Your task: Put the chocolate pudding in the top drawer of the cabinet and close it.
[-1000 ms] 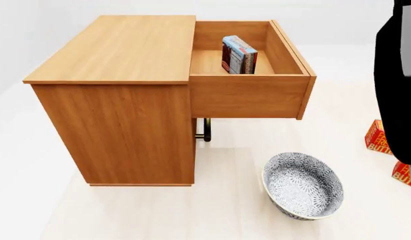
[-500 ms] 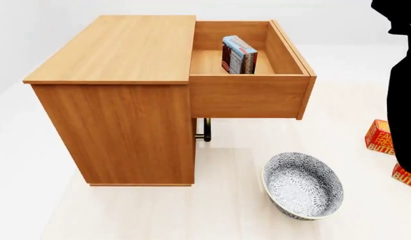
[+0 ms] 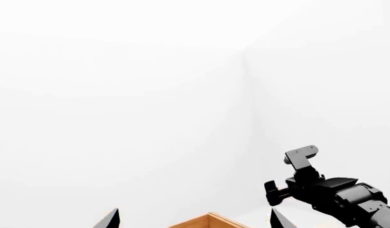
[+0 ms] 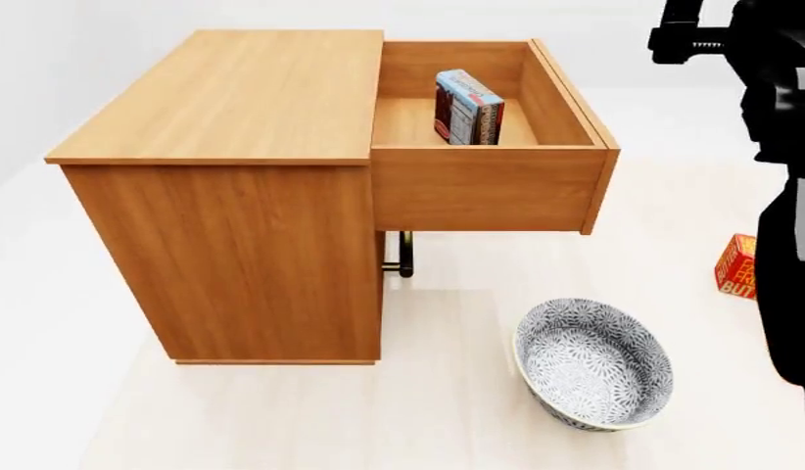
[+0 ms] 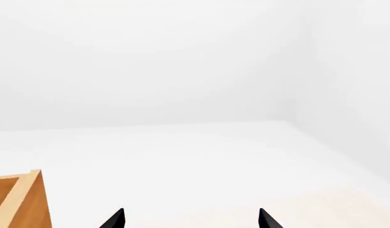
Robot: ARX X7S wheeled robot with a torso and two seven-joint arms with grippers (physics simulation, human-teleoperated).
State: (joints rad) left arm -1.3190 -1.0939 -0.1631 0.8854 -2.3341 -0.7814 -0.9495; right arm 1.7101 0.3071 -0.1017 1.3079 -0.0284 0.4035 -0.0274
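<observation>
Top drawer open, pudding inside; both arms raised clear.

My right arm (image 4: 781,147) stands tall at the head view's right edge, its gripper (image 5: 190,219) lifted above and beyond the drawer's far corner. The chocolate pudding (image 4: 468,108), a small box with dark sides and a blue-and-red face, stands on edge inside the pulled-out top drawer (image 4: 488,186) of the cabinet (image 4: 233,196). Right fingertips (image 5: 116,219) sit wide apart, holding nothing; my left gripper (image 3: 193,221) likewise spread and empty. Patterned bowl (image 4: 592,362) and butter box (image 4: 737,264) on floor.
</observation>
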